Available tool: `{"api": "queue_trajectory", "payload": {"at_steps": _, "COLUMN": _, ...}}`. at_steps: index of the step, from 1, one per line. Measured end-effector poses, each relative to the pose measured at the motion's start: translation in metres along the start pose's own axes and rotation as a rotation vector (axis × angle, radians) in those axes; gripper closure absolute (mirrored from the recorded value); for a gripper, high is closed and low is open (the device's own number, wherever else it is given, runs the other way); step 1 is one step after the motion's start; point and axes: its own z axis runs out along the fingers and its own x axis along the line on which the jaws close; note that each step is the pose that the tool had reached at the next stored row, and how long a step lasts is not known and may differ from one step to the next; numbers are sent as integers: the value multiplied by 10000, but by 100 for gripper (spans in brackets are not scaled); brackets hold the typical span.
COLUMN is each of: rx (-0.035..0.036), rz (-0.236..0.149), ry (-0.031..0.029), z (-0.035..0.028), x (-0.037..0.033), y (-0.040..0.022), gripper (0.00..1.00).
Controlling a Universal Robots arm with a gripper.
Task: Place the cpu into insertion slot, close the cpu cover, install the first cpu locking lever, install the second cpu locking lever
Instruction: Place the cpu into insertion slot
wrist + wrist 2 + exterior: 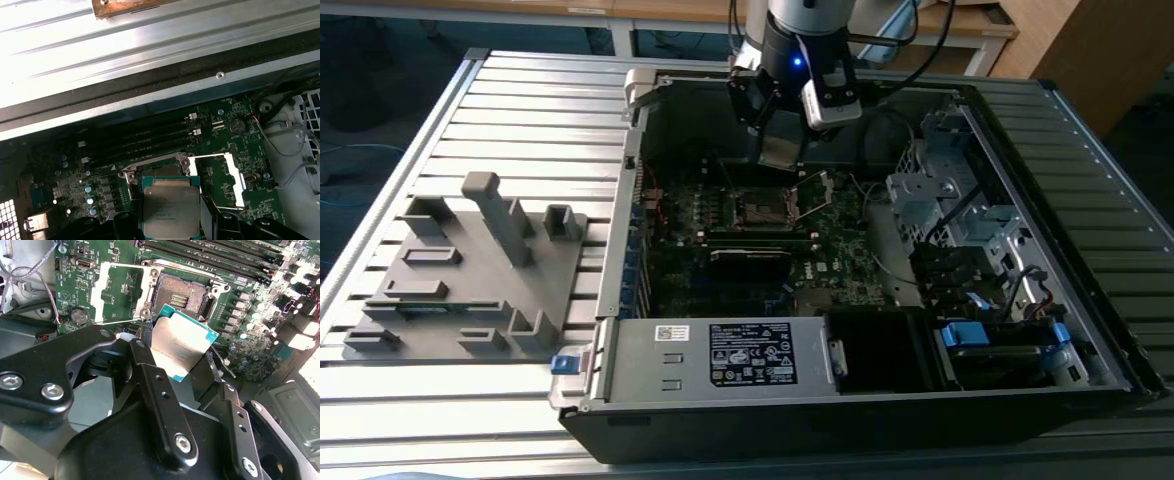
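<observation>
My gripper (778,150) hangs inside the open computer case, shut on the cpu (779,152), a flat square chip with a dull silver top. In both wrist views the cpu (180,345) (171,210) sits between the black fingers (142,357), tilted and raised above the motherboard. The insertion slot (182,297) (156,169) (761,208) is open and bare, just beyond the chip. The cpu cover (122,290) (222,180) (814,193), a shiny frame with a large window, is swung up on its hinge beside the slot. I can make out the thin locking levers.
Memory slots (215,260) (145,140) run alongside the socket. In the exterior view a grey fixture plate (467,270) lies to the case's left. A labelled power supply (720,355) fills the near side, and a metal drive cage (947,190) stands on the exterior view's right.
</observation>
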Motion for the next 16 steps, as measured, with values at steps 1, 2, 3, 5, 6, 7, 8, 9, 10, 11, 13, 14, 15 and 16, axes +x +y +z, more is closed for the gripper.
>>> {"api": "queue_trajectory", "payload": {"at_steps": 1, "rx": -1, "rz": 49, "ry": -4, "z": 1, "x": 0, "y": 0, "gripper": 46}}
{"api": "queue_trajectory", "payload": {"at_steps": 2, "rx": -2, "rz": 99, "ry": -8, "z": 2, "x": 0, "y": 0, "gripper": 46}}
{"api": "queue_trajectory", "payload": {"at_steps": 3, "rx": -4, "rz": 154, "ry": -13, "z": 2, "x": 0, "y": 0, "gripper": 46}}
{"api": "queue_trajectory", "payload": {"at_steps": 5, "rx": -5, "rz": 251, "ry": -21, "z": 3, "x": 0, "y": 0, "gripper": 46}}
{"api": "queue_trajectory", "payload": {"at_steps": 6, "rx": -5, "rz": 284, "ry": -24, "z": 3, "x": 0, "y": 0, "gripper": 46}}
{"api": "queue_trajectory", "payload": {"at_steps": 7, "rx": -5, "rz": 302, "ry": -26, "z": 3, "x": 0, "y": 0, "gripper": 46}}
{"api": "queue_trajectory", "payload": {"at_steps": 8, "rx": -6, "rz": 314, "ry": -27, "z": 3, "x": 0, "y": 0, "gripper": 46}}
{"api": "queue_trajectory", "payload": {"at_steps": 9, "rx": -7, "rz": 328, "ry": -28, "z": 4, "x": 0, "y": 0, "gripper": 46}}
{"api": "queue_trajectory", "payload": {"at_steps": 10, "rx": -7, "rz": 347, "ry": -30, "z": 4, "x": 0, "y": 0, "gripper": 46}}
{"api": "queue_trajectory", "payload": {"at_steps": 11, "rx": -7, "rz": 372, "ry": -32, "z": 4, "x": 0, "y": 0, "gripper": 46}}
{"api": "queue_trajectory", "payload": {"at_steps": 13, "rx": -8, "rz": 430, "ry": -37, "z": 4, "x": 0, "y": 0, "gripper": 46}}
{"api": "queue_trajectory", "payload": {"at_steps": 14, "rx": -10, "rz": 459, "ry": -40, "z": 5, "x": 0, "y": 0, "gripper": 46}}
{"api": "queue_trajectory", "payload": {"at_steps": 15, "rx": -10, "rz": 493, "ry": -42, "z": 5, "x": 0, "y": 0, "gripper": 46}}
{"api": "queue_trajectory", "payload": {"at_steps": 16, "rx": -10, "rz": 528, "ry": -45, "z": 5, "x": 0, "y": 0, "gripper": 46}}
